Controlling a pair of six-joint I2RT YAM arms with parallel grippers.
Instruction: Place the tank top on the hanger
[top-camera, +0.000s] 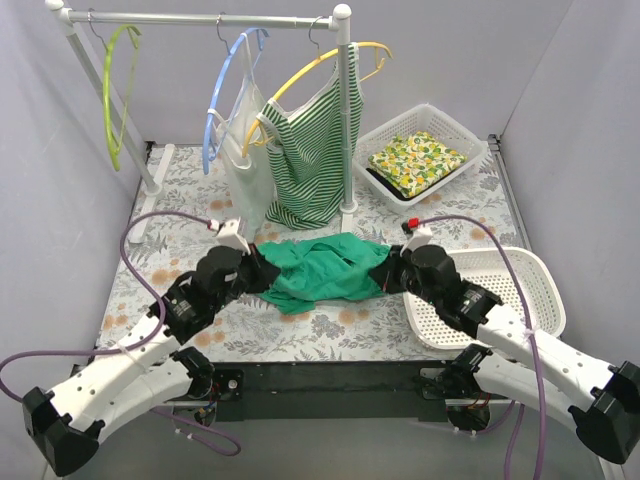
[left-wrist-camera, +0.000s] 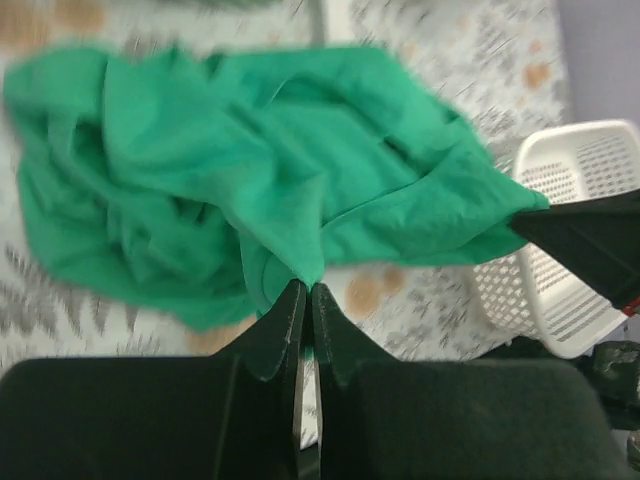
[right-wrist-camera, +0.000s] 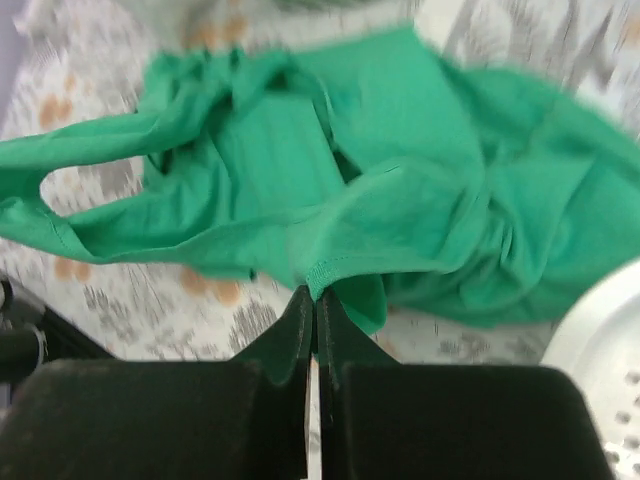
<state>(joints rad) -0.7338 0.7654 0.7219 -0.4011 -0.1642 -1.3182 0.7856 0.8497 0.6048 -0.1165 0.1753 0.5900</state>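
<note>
The emerald-green tank top (top-camera: 320, 268) is bunched between my two grippers, low over the floral table. My left gripper (top-camera: 262, 272) is shut on its left edge; in the left wrist view the fingertips (left-wrist-camera: 308, 290) pinch a fold of the tank top (left-wrist-camera: 230, 170). My right gripper (top-camera: 385, 268) is shut on its right edge; in the right wrist view the tips (right-wrist-camera: 315, 295) pinch a hemmed edge of the tank top (right-wrist-camera: 400, 190). The lime yellow-green hanger (top-camera: 113, 90) hangs empty at the left end of the rail, far from both grippers.
A white rail (top-camera: 200, 17) at the back carries a light-blue hanger (top-camera: 228, 90) with a white top and a yellow hanger (top-camera: 325, 62) with a striped top (top-camera: 312, 150). A white basket (top-camera: 422, 152) holds patterned cloth at back right. Another white basket (top-camera: 500, 295) stands by my right arm.
</note>
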